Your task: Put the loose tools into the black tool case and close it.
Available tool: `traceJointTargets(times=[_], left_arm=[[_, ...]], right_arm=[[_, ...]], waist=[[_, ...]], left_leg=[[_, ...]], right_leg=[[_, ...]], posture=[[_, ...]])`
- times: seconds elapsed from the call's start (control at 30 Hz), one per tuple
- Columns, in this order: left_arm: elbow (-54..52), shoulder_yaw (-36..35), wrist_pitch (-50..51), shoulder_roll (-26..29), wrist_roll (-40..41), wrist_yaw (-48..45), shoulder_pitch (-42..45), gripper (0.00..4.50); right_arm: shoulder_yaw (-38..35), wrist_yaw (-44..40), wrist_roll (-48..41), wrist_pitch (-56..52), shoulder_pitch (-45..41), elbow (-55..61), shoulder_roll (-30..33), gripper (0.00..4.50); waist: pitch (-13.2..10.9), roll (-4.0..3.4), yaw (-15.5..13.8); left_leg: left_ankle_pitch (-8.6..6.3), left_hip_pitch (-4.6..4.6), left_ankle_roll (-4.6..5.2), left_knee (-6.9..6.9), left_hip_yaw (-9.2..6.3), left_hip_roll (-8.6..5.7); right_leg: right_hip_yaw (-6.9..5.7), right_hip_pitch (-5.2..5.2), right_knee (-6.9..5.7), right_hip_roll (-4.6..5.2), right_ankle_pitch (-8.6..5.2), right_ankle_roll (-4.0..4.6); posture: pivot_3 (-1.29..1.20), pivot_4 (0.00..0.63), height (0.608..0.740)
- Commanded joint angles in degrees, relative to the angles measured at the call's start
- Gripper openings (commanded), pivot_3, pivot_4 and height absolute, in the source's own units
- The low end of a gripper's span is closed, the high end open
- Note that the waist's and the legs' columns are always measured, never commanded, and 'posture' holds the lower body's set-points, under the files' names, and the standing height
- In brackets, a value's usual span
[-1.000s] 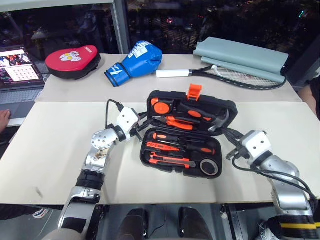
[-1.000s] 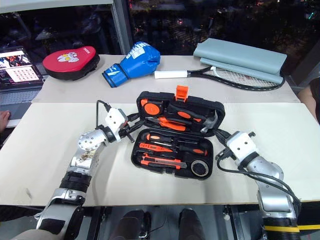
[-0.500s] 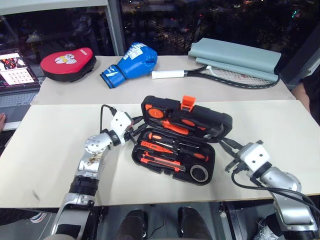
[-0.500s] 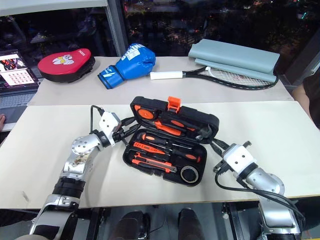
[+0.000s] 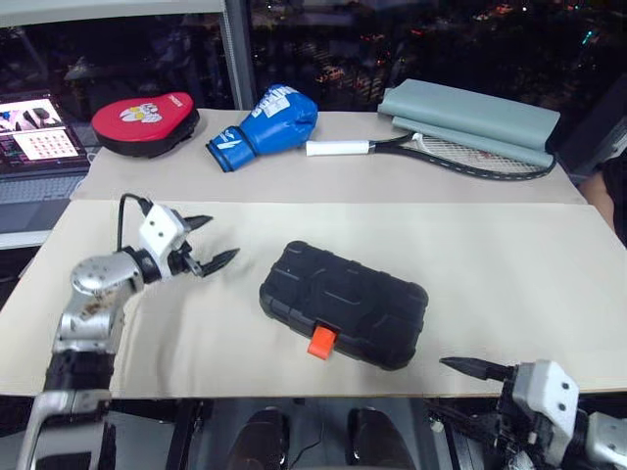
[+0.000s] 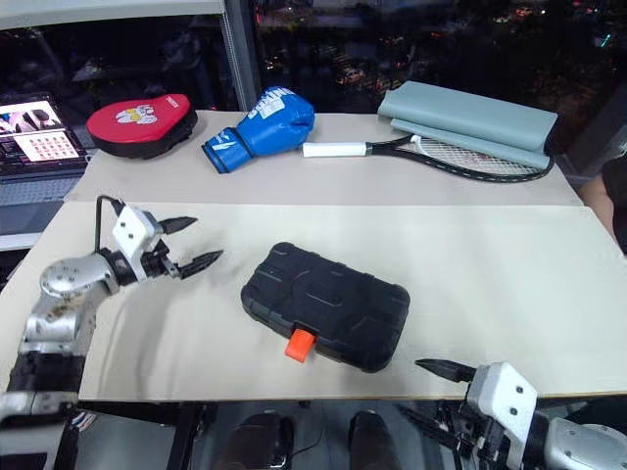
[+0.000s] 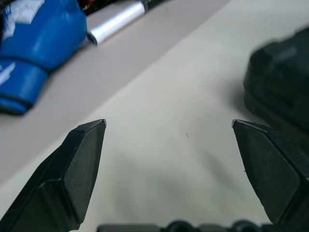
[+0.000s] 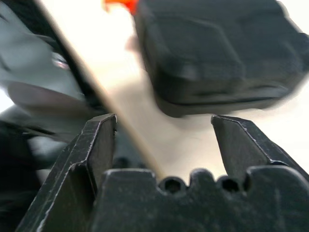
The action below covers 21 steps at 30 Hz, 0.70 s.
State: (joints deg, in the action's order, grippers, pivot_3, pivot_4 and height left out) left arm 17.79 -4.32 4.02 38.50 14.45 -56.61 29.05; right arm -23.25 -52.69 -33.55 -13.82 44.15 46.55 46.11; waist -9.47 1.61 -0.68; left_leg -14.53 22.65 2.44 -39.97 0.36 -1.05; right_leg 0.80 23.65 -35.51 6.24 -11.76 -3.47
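Now the black tool case (image 5: pixel 344 304) lies shut near the desk's (image 5: pixel 509 264) front edge, orange latch (image 5: pixel 320 343) facing me. My left gripper (image 5: pixel 208 243) hangs spread beside it, apart; my right gripper (image 8: pixel 164 133), seemingly spread too, hovers off the front edge.

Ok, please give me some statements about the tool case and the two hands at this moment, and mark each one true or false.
1. The black tool case lies shut on the table. True.
2. The orange latch faces the far edge of the table. False: it faces the near edge, toward the robot.
3. The left hand grips the case. False: it is open, apart from the case, holding nothing.
4. The right hand is at the near edge of the table, open and empty. True.
5. Loose tools lie beside the case. False: none are seen there.
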Motion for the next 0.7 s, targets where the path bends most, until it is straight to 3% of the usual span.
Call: traceJointTargets(times=[0.03, 0.07, 0.17, 0.3, 0.5, 0.7], left_arm=[[6.75, 3.39, -1.93, -1.27, -2.56, -2.78, 7.29, 4.50], [9.85, 4.86, -2.89, -2.37, -3.80, -3.26, 10.34, 4.50], [20.03, 10.78, -7.17, -7.03, -8.34, -7.33, 19.67, 3.83], [31.10, 14.19, -13.82, -11.11, -12.51, -9.12, 27.51, 2.24], [41.46, 17.87, -18.47, -16.29, -16.64, -14.13, 34.74, 0.06], [42.13, 21.80, -21.78, -15.70, -20.16, -23.67, 33.96, 0.06]], right_arm=[[1.65, 1.25, -0.32, -2.93, -2.40, 3.05, 0.83, 2.72], [3.36, 2.16, 1.05, -3.61, -3.88, 3.13, 1.06, 2.26], [10.24, 4.56, 5.24, -6.32, -9.76, 2.68, 2.15, 1.34], [16.12, 5.56, 8.84, -7.90, -13.79, 1.86, 2.79, 0.00], [23.16, 7.67, 14.66, -9.28, -21.04, -1.84, 2.26, 0.00], [23.49, 10.26, 18.04, -10.68, -28.71, -7.45, 1.07, 0.00]], waist=[[0.00, 0.01, 0.00], [-0.04, 0.09, -0.03], [-0.06, 0.14, -0.24], [-0.08, 0.19, -0.62], [-0.10, 0.25, 0.08], [-0.14, 0.30, 0.46]], left_leg=[[0.00, -0.04, 0.00, 0.00, -0.01, 0.01], [-0.01, -0.11, 0.00, 0.03, -0.01, 0.02], [-0.01, -0.18, 0.00, 0.05, -0.08, -0.01], [-0.05, 0.15, 0.08, 0.03, -0.06, -0.12], [-0.19, 0.84, 0.19, -0.07, -0.03, -0.36], [-0.22, 0.76, 0.23, -0.11, -0.01, -0.23]], right_leg=[[-0.03, -0.08, 0.11, -0.01, 0.00, -0.02], [-0.04, -0.20, 0.22, -0.01, 0.01, -0.04], [-0.12, -0.39, 0.42, -0.04, 0.06, -0.11], [-0.10, -0.17, 0.49, -0.02, 0.21, 0.01], [-0.07, 0.55, 0.42, -0.02, 0.36, 0.24], [-0.06, 0.48, 0.43, -0.04, 0.38, 0.21]], posture=[[0.00, 0.150, 0.736], [0.00, 0.150, 0.736], [0.00, 0.150, 0.736], [0.00, 0.150, 0.736], [0.00, 0.150, 0.736], [0.00, 0.150, 0.736]])
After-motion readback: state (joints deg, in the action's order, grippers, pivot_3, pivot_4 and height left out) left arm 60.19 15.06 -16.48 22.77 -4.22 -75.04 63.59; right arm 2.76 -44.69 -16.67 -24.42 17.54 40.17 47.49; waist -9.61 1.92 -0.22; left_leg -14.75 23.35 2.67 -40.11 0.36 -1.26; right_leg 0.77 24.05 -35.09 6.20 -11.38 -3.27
